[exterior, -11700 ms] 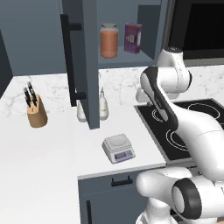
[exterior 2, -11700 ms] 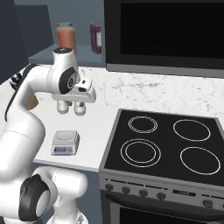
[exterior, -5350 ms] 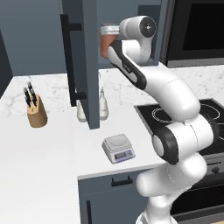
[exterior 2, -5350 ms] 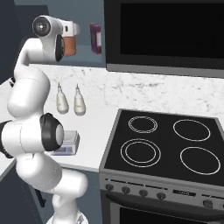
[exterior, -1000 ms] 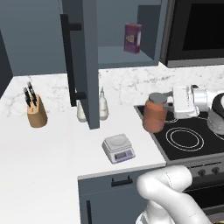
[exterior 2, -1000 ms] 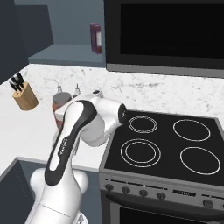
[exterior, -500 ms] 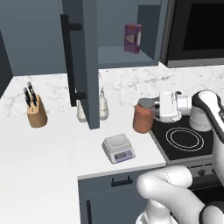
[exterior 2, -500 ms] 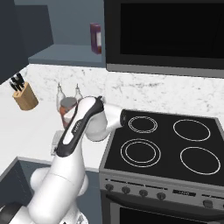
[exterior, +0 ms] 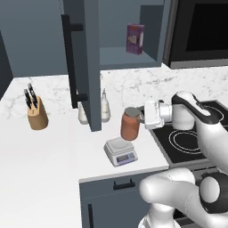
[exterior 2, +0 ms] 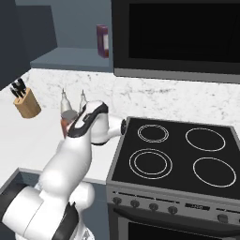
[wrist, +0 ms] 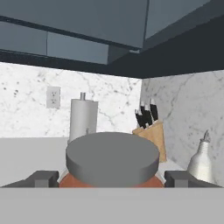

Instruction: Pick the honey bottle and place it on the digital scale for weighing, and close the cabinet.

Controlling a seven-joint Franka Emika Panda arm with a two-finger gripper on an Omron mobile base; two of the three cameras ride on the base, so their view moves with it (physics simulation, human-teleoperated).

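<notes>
The honey bottle, an orange-brown jar with a grey lid, hangs upright just above the back edge of the digital scale, which lies near the counter's front edge. My gripper reaches in level from the right and is shut on the jar just below its lid. In the hand view the lid sits between the two fingertips. My arm hides most of the jar in the right base view. The cabinet door with its black bar handle stands open.
A purple box stands on the cabinet shelf. Two white shakers sit behind the open door, and a knife block stands at the left. The stove is to the right, with a microwave above it.
My arm has carried the jar left from over the stove's edge to above the scale, and a little lower. The scale and cabinet door have not moved.
</notes>
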